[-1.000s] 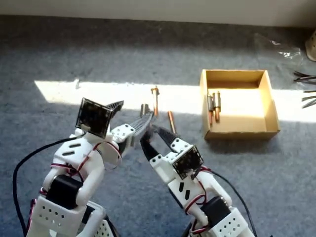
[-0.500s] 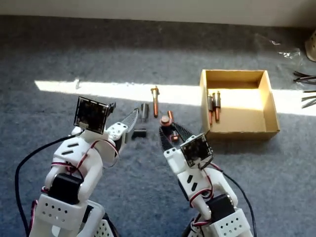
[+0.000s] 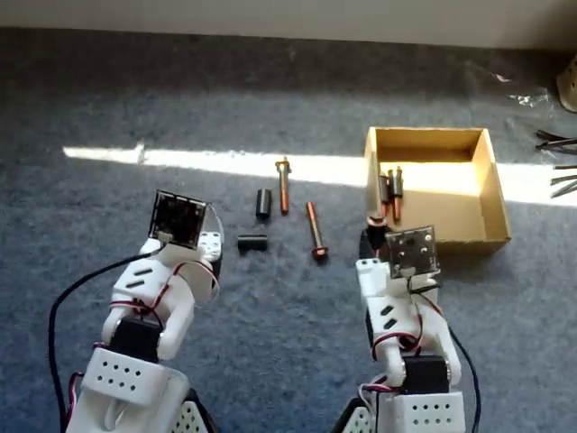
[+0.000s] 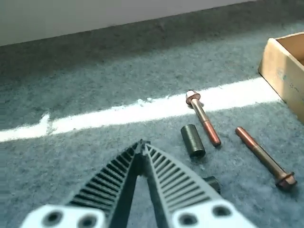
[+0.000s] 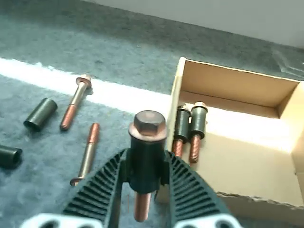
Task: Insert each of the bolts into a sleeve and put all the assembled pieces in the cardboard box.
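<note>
My right gripper point(image 5: 147, 157) is shut on an assembled piece point(image 5: 147, 164), a dark sleeve with a copper bolt through it, head up. In the high view this piece point(image 3: 374, 221) hangs just outside the near left corner of the cardboard box point(image 3: 494, 194). Two assembled pieces point(image 3: 390, 194) lie inside along the box's left wall. Two bare bolts point(image 3: 283, 185) point(image 3: 313, 230) and two dark sleeves point(image 3: 263, 201) point(image 3: 252, 242) lie on the carpet between the arms. My left gripper point(image 4: 141, 146) is shut and holds nothing, drawn back short of the nearer sleeve point(image 4: 212, 183).
Grey carpet point(image 3: 270, 90) covers the floor, crossed by a sunlit strip. A clear plastic bag point(image 3: 518, 86) and several dark rods point(image 3: 559, 140) lie at the far right beyond the box. A pale wall runs along the back.
My right gripper has swung right from the middle to the box's near left corner, carrying the assembled piece. My left arm has pulled back toward its base.
</note>
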Controlling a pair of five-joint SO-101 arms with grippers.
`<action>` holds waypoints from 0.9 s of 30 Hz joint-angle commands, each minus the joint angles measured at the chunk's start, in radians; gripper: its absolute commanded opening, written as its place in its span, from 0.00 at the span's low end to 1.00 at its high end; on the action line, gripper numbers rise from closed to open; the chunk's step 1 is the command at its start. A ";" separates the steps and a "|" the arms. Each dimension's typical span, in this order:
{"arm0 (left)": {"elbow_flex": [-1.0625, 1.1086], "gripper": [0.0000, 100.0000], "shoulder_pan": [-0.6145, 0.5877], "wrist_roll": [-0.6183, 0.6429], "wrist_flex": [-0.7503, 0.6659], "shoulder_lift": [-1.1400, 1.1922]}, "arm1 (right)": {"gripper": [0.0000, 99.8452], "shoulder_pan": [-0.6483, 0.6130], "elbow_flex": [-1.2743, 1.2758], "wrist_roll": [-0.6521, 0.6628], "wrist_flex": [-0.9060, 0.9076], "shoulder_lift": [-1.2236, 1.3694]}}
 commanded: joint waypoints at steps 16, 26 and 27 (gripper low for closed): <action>0.056 0.01 -0.091 0.006 -0.153 -0.013 | 0.01 0.099 -0.826 0.072 0.163 0.914; 0.059 0.01 -0.088 0.006 -0.153 -0.013 | 0.01 0.188 -1.110 0.072 0.162 1.389; 0.059 0.01 -0.088 0.006 -0.153 -0.013 | 0.01 0.196 -1.139 0.074 0.162 1.425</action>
